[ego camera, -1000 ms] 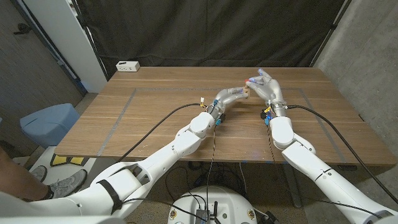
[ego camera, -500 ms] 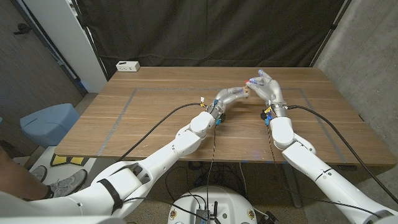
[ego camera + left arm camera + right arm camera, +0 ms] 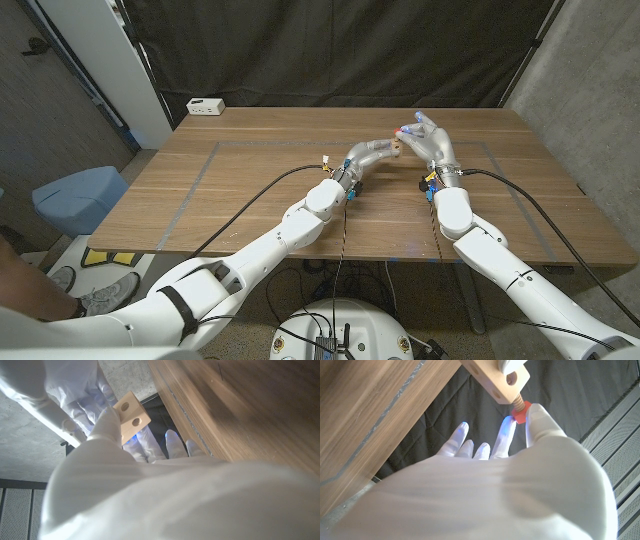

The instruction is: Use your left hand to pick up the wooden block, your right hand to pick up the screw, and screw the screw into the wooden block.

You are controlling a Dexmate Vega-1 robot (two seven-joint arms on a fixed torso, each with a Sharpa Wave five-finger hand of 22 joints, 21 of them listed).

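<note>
Above the table's far middle, my left hand [image 3: 368,156] holds up a small pale wooden block [image 3: 396,148]. In the left wrist view the block [image 3: 131,414] shows two round holes, with my left fingers [image 3: 107,421] against its side. My right hand [image 3: 427,137] meets the block from the right and pinches the screw [image 3: 404,130] by its red head. In the right wrist view the screw [image 3: 520,412] has its threaded shaft entering the end of the block [image 3: 496,379], and my right hand [image 3: 485,480] has thumb and finger on the red head.
A white power strip [image 3: 205,105] lies at the table's far left corner. Grey tape lines [image 3: 197,172] mark the wooden table [image 3: 250,200]. A blue bin [image 3: 76,196] stands on the floor to the left, and a person's shoe [image 3: 100,294] is at the lower left.
</note>
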